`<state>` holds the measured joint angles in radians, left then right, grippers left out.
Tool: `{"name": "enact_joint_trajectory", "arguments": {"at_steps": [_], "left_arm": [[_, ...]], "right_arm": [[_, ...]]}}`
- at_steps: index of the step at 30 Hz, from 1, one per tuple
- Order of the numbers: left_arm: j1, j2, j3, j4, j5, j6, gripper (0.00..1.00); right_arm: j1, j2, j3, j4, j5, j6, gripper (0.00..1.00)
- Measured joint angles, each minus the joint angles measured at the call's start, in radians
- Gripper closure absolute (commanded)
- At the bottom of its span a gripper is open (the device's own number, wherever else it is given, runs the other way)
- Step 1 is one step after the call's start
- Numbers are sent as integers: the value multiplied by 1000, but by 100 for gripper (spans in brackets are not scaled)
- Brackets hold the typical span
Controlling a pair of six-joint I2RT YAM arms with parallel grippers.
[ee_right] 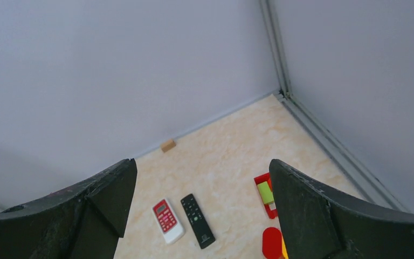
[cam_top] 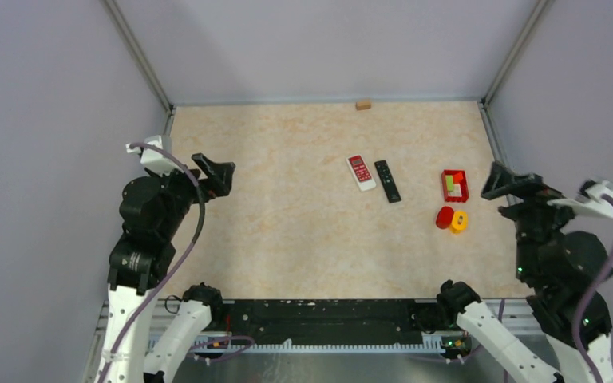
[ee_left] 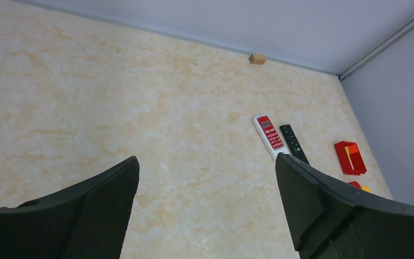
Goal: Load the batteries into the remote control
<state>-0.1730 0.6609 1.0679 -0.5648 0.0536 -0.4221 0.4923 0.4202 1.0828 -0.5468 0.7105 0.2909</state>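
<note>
A red and white remote (cam_top: 360,172) and a slim black remote (cam_top: 387,181) lie side by side, face up, right of the table's middle. They also show in the left wrist view, red (ee_left: 269,135) and black (ee_left: 294,143), and in the right wrist view, red (ee_right: 167,220) and black (ee_right: 197,220). No batteries show in any view. My left gripper (cam_top: 217,177) is open and empty, raised at the table's left edge. My right gripper (cam_top: 509,185) is open and empty, raised at the right edge.
A red tray (cam_top: 454,185) holding a green block lies right of the remotes. A red cylinder (cam_top: 444,217) and a yellow ring (cam_top: 459,222) lie in front of it. A small tan block (cam_top: 362,104) sits against the back wall. Grey walls close three sides.
</note>
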Motion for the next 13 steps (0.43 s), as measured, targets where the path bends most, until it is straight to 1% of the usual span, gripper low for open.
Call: {"name": "enact_joint_trajectory", "arguments": {"at_steps": [3,6,13], "left_arm": [[0,-26,22,-9,-18,6,1],[0,-45,39,-24,-26,7,1],[0,-46,53,-51,-16,11,1]], "right_arm": [[0,-77,30,-2,80,-25,5],[0,-91,66,-23,138,-40,5],[0,-91,71,-73,166,-48,5]]}}
